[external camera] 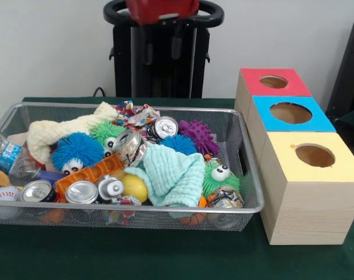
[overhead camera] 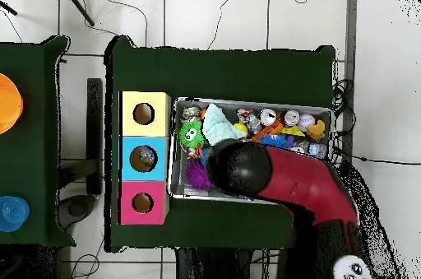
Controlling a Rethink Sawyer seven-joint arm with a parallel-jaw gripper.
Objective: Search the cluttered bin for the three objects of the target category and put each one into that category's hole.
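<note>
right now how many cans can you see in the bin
6 cans in the bin: two side by side at the front left, a small one beside them, one tilted mid-bin, one at the back, a crumpled one at the front right. More may be buried under the cloths.

From overhead, the red and black arm (overhead camera: 279, 179) hid the silver wire-mesh bin's (overhead camera: 251, 103) lower middle; we could see the gripper in the front view; front view cropped the arm at top.
</note>
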